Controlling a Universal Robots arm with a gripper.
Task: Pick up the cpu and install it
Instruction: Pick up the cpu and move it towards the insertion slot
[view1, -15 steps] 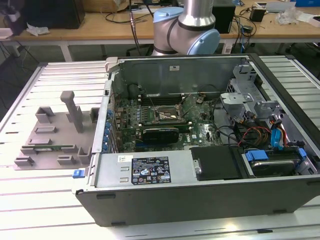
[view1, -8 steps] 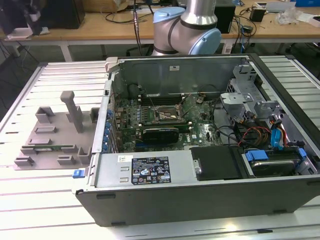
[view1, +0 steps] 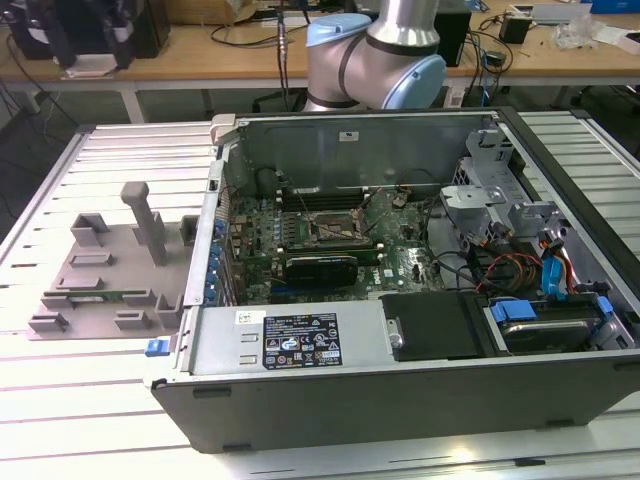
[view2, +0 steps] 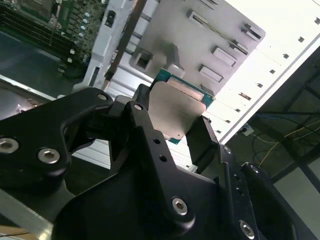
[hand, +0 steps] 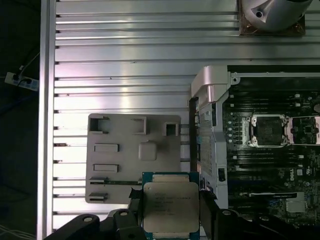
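My gripper (hand: 170, 214) is shut on the cpu (hand: 170, 206), a flat square chip with a silver-grey metal top and a thin green rim. The black fingers (hand: 208, 210) press on two opposite edges of it. In the second wrist view the cpu (view2: 176, 106) stands between the fingertips of the gripper (view2: 175, 119), held high above the table. Below it lie the edge of the grey fixture tray (hand: 132, 157) and the wall of the open computer case (hand: 210, 95). The empty motherboard socket (hand: 267, 131) with its metal frame lies off to one side inside the case. The exterior view shows this socket (view1: 338, 230) mid-board.
The open case (view1: 400, 330) takes the exterior view's middle and right, with cables, a drive cage (view1: 500, 215) and a black card (view1: 320, 268) near the socket. The grey fixture tray (view1: 105, 275) with upright posts lies at the exterior view's left on the slatted table (view1: 80, 400). The arm (view1: 375, 60) rises behind the case.
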